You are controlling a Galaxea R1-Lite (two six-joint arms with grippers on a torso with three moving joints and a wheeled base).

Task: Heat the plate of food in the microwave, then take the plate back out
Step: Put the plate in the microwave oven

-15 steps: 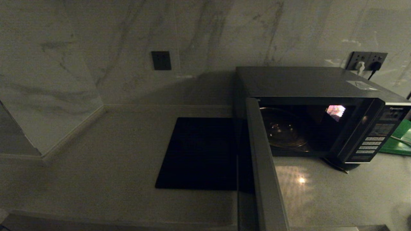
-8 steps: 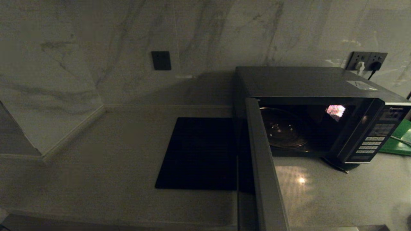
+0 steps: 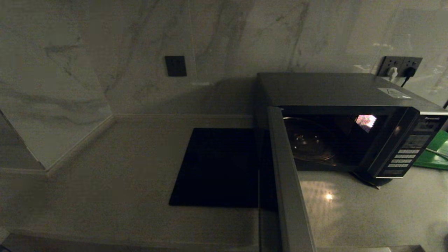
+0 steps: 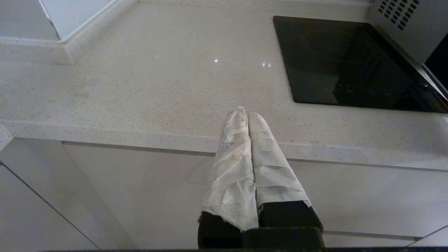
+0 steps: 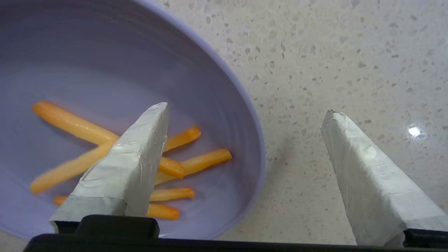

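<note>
The microwave [image 3: 336, 91] stands at the back right of the counter with its door [image 3: 287, 182] swung wide open toward me and a bare glass turntable [image 3: 308, 143] inside. The plate of food [image 5: 105, 70], lavender with several orange fries [image 5: 196, 162], shows only in the right wrist view, resting on the speckled counter. My right gripper [image 5: 245, 108] is open and straddles the plate's rim, one finger over the fries, the other over bare counter. My left gripper [image 4: 247, 112] is shut with nothing in it, at the counter's front edge. Neither arm shows in the head view.
A flat black slab [image 3: 220, 168] lies on the counter just left of the microwave. A green board [image 3: 435, 150] sits right of the microwave, below wall sockets [image 3: 399, 66]. A marble wall runs behind, with a raised ledge [image 3: 52, 140] at the left.
</note>
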